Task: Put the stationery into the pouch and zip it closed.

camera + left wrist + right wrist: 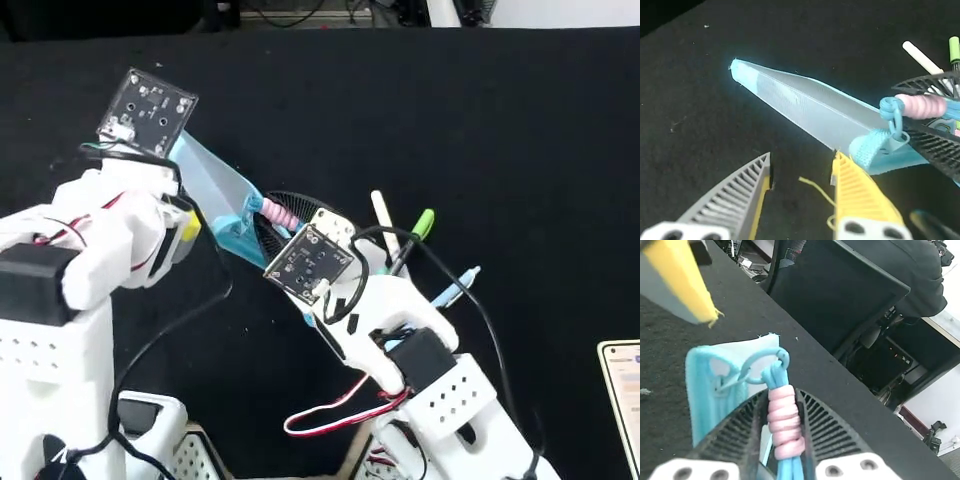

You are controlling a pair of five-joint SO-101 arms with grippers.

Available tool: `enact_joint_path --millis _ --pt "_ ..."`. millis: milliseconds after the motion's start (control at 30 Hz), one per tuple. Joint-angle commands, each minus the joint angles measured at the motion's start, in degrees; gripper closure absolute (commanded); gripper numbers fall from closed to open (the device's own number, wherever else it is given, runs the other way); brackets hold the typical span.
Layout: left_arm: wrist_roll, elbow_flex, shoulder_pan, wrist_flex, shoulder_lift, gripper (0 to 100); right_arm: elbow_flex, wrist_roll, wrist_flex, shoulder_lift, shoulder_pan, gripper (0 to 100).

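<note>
Right wrist view: clamped right gripper (781, 405) on pink pull (783, 426), apparently for zipping; spread left gripper (801, 162) just beside pouch (805, 102).

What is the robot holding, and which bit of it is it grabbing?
The right pincer grips the blue pouch by its pink zipper pull. The left pincer is open and holds nothing.
</note>
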Motion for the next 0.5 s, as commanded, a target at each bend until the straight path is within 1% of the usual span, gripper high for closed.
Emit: enact_joint_path --millis 0,67,267,467 --pt "-0.9 -4.4 0.0 1.1 -0.4 80 -3.4 -0.3 0.3 -0.7 -0.5 98.8" --pt "-0.8 -4.1 0.5 1.1 -0.4 80 -3.4 -0.4 0.3 -0.7 -0.5 98.8" --pt "-0.7 -1.5 9.5 2.5 -0.5 80 -3.4 -0.3 0.3 -0.7 -0.5 98.8" --pt "-1.0 -0.9 10.4 2.3 0.1 80 -3.4 -0.3 0.4 -0.7 -0.4 98.8"
